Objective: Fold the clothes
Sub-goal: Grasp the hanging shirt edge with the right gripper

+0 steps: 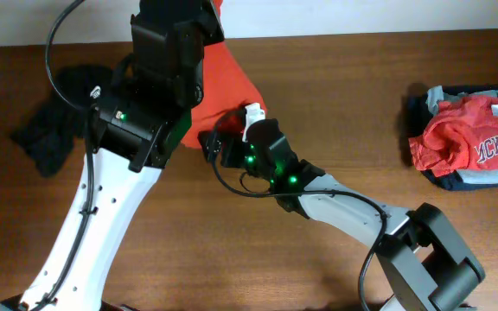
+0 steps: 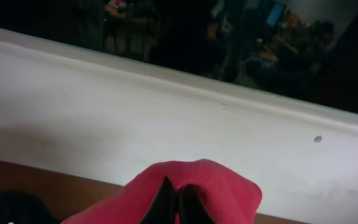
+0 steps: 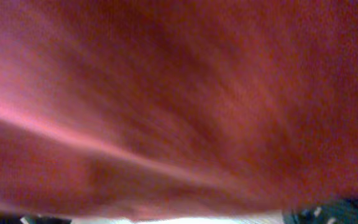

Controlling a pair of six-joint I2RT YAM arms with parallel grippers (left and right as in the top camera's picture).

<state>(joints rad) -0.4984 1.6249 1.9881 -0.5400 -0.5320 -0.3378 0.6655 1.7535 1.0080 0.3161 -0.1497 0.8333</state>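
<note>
At far table (image 1: 361,104) edge, left fingers (image 2: 164,202) pinch T-shirt (image 2: 219,186).

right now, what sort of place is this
Probably a robotics lab or workshop: a wooden table with a pile of clothes at one end, a white ledge behind it, and beyond that a dim room of what look like cluttered desks.
</note>
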